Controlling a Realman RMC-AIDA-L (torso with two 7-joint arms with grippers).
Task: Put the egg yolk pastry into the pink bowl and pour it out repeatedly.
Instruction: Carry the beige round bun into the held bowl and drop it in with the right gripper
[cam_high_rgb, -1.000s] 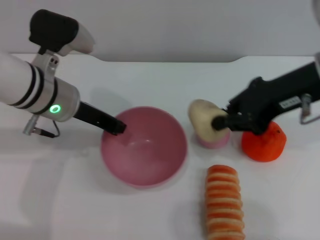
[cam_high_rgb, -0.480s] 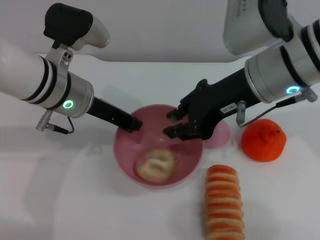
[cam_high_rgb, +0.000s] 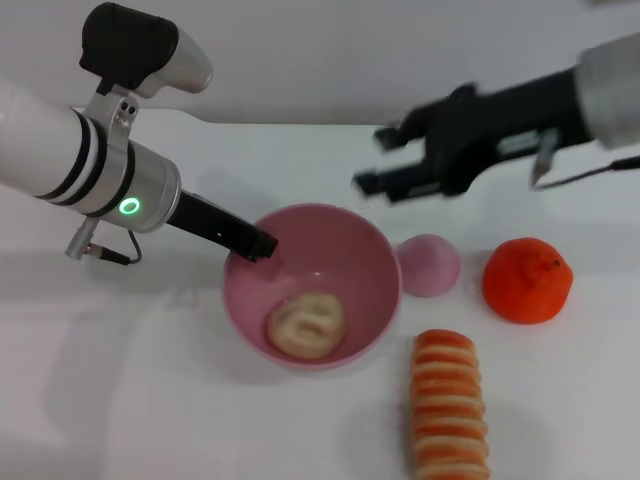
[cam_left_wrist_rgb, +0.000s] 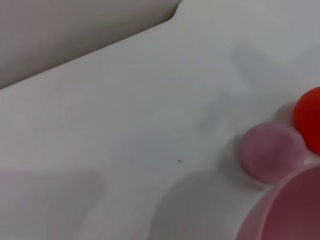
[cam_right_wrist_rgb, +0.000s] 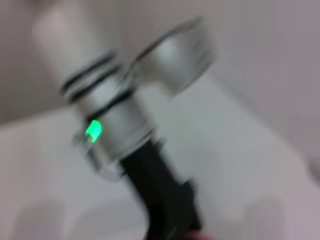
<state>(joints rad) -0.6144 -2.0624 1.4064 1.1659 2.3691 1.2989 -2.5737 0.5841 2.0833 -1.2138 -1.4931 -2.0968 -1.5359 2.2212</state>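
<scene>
The small pale beige, lumpy egg yolk pastry lies inside the deep glossy pink bowl — placing looks done, pouring is left. The left gripper pinches the bowl's rim. The right gripper hangs above, jaws apart and empty (blurred). All sits on a plain white table against a grey wall.

Head cam looks down over the white table, left wrist cam skims close past the pink bowl rim, shared with head; right wrist cam faces the left arm.
</scene>
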